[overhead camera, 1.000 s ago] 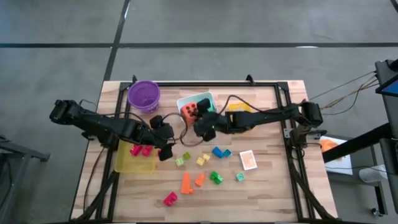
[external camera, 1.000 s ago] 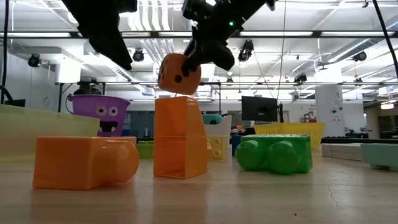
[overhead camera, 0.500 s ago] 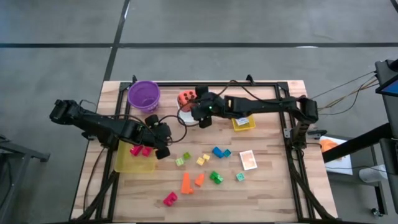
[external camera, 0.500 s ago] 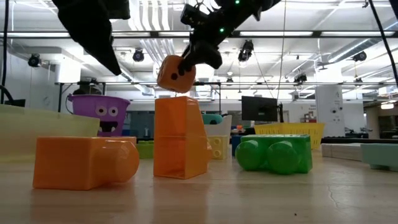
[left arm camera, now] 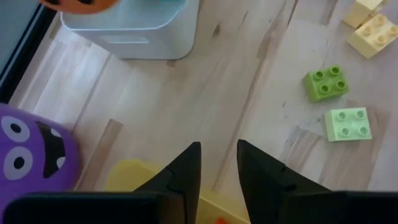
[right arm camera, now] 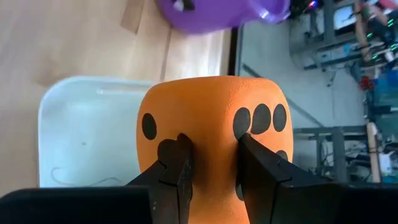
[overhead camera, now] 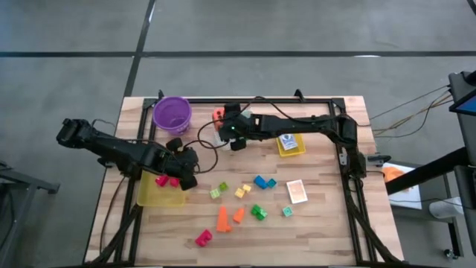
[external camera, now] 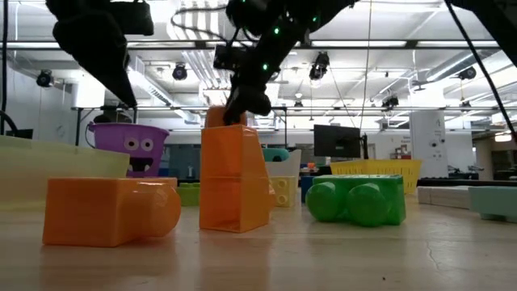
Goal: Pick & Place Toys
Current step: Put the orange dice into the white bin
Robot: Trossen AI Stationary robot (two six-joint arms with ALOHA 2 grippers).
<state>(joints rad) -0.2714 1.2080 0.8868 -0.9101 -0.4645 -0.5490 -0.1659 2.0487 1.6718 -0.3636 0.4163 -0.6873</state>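
Orange foam fills my right wrist view: the die [right arm camera: 211, 137] sits pinched between my right end effector's [right arm camera: 211, 165] two dark fingers, black pips showing on two faces, with the white tray [right arm camera: 81, 130] under it and the purple bowl [right arm camera: 217, 12] beyond. From above the same grasp is only a small orange patch [overhead camera: 218, 115] beside my right end effector [overhead camera: 232, 128], at the far side of the wooden surface [overhead camera: 320, 216] just right of the purple bowl [overhead camera: 172, 114]; the tray is almost hidden under the arm there. The low view shows my right end effector [external camera: 242, 101] hanging over a tall orange block [external camera: 233, 178], the die barely visible behind that block's top. My left end effector [overhead camera: 186, 165] hovers at the edge of the yellow tray [overhead camera: 160, 195], which holds pink pieces [overhead camera: 167, 179]. Only its wrist view shows its fingers [left arm camera: 186, 171]: nearly closed, a narrow gap between them, grasping nothing, above bare wood with two green blocks [left arm camera: 339, 106] off to one side. The high view alone lays out the loose toys: a blue block [overhead camera: 262, 182], yellow blocks [overhead camera: 242, 191], an orange block [overhead camera: 222, 218], a pink block [overhead camera: 203, 238] and a card [overhead camera: 297, 191].
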